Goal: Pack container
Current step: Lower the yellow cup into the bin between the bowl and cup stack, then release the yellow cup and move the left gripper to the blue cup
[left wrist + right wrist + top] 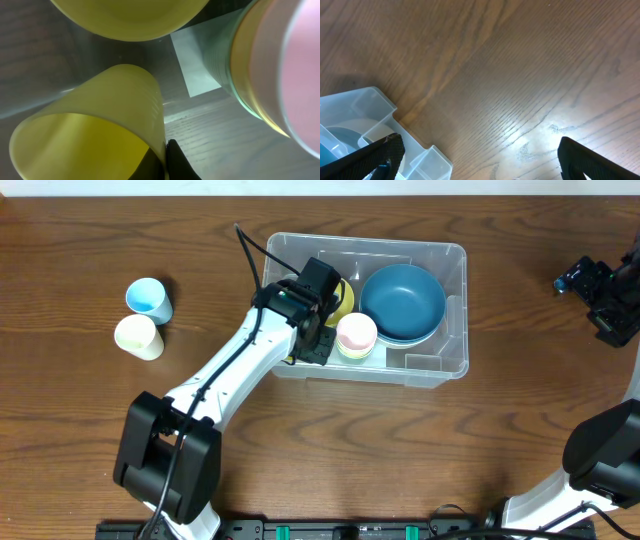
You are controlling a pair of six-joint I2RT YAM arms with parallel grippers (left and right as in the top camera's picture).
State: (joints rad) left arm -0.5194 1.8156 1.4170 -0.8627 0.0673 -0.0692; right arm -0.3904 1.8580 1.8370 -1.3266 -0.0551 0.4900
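The container, a large clear plastic bin, stands mid-table. My left gripper reaches down into its left half. In the left wrist view this gripper is shut on the wall of a pale yellow cup, one finger inside the rim and one outside. The cup lies tilted with its mouth toward the camera, low over the bin's floor and its white label. My right gripper hovers over bare table at the far right, open and empty. A corner of the container shows beside its left finger.
Inside the bin sit a blue bowl, a yellow bowl and a pink cup nested in another cup, close to the right of the held cup. A blue cup and a cream cup stand on the table at left.
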